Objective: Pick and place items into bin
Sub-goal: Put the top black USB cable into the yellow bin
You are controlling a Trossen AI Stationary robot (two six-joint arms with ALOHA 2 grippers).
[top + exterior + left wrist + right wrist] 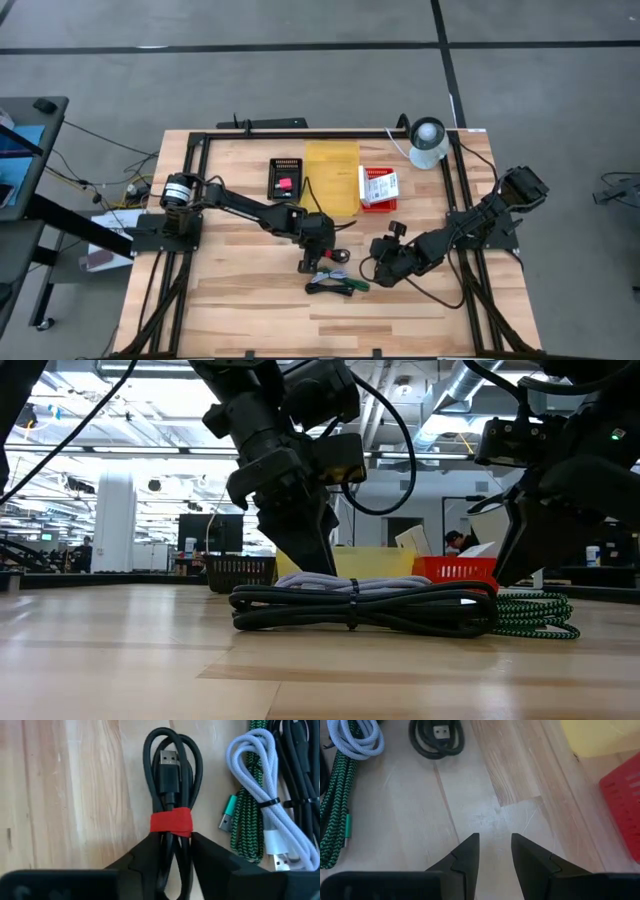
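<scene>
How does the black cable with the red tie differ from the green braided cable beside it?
The black cable with the red tie is smooth and plain black; the green braided cable is woven green and black. The black one sits between the left tool's fingers; the green one lies untouched beside a white cable. Both are coiled USB cables on the table.

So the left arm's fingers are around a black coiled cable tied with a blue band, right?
Nearly. The left gripper does have its fingers on either side of the black coiled cable, but the band around that cable is red, not blue. The left wrist view shows it plainly, just ahead of the fingertips.
</scene>
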